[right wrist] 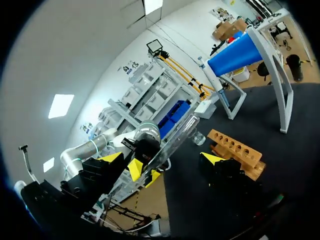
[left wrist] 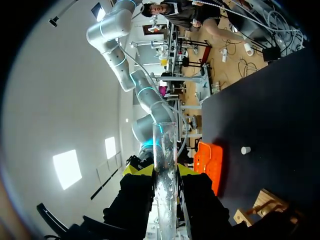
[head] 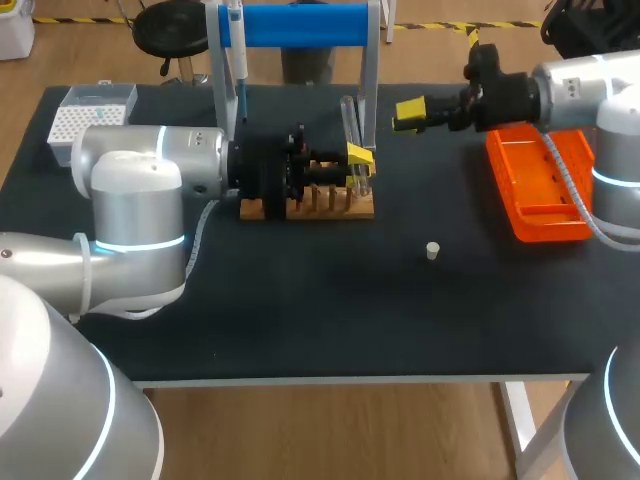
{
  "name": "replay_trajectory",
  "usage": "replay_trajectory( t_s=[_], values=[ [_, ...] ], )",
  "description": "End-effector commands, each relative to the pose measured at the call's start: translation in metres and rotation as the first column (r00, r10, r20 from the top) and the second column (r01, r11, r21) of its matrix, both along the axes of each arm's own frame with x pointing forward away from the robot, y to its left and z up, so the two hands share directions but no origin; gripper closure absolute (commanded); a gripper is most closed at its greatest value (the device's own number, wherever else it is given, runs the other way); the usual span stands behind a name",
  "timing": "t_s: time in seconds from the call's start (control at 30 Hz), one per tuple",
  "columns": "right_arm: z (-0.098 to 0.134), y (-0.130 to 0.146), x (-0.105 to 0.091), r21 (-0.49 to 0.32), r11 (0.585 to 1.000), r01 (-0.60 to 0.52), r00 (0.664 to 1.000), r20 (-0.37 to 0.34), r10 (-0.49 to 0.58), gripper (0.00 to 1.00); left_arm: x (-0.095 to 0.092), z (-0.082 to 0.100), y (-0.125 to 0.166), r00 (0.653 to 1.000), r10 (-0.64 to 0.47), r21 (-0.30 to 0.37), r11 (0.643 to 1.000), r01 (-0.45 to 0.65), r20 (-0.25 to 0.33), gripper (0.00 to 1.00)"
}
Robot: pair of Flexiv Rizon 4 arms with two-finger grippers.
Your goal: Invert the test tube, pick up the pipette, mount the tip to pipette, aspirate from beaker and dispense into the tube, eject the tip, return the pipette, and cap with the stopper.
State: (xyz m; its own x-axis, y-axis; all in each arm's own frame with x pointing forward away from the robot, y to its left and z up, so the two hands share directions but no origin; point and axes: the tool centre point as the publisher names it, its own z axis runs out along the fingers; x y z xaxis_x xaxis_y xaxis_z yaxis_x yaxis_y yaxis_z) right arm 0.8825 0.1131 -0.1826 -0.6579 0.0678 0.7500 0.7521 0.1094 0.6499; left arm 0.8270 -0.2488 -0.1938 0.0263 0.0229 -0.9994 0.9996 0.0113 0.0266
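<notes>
Left jaws clamp the test tube (left wrist: 165, 165) above the wooden rack (head: 320, 208); right jaws hang spread wide over the desk (head: 300, 320).

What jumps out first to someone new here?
The left pincer is shut on a glass tube at the wooden rack, mid-table. Next, the bright orange tray lies at the right, and a small white stopper sits alone on the black table.
</notes>
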Motion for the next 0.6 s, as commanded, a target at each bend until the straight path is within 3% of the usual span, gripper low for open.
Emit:
replay_trajectory(
  t_s=[0.03, 0.33, 0.6],
  values=[
    [0.000, -0.007, -0.005, -0.035, 0.999, 0.007, 0.998, 0.070, -0.005, 0.00, 0.000, 0.001, 0.000, 1.000, 0.001, 0.002, 1.000, -0.001, 0.001, 1.00],
    [-0.019, -0.012, -0.007, -0.150, 0.983, 0.107, 0.948, 0.314, -0.055, 0.00, 0.000, 0.001, 0.000, 1.000, 0.001, 0.002, 1.000, -0.001, 0.001, 1.00],
    [-0.025, -0.009, -0.009, -0.106, 0.980, 0.166, 0.885, 0.455, -0.101, 0.00, 0.000, 0.001, 0.000, 1.000, 0.001, 0.002, 1.000, -0.001, 0.001, 1.00]
  ],
)
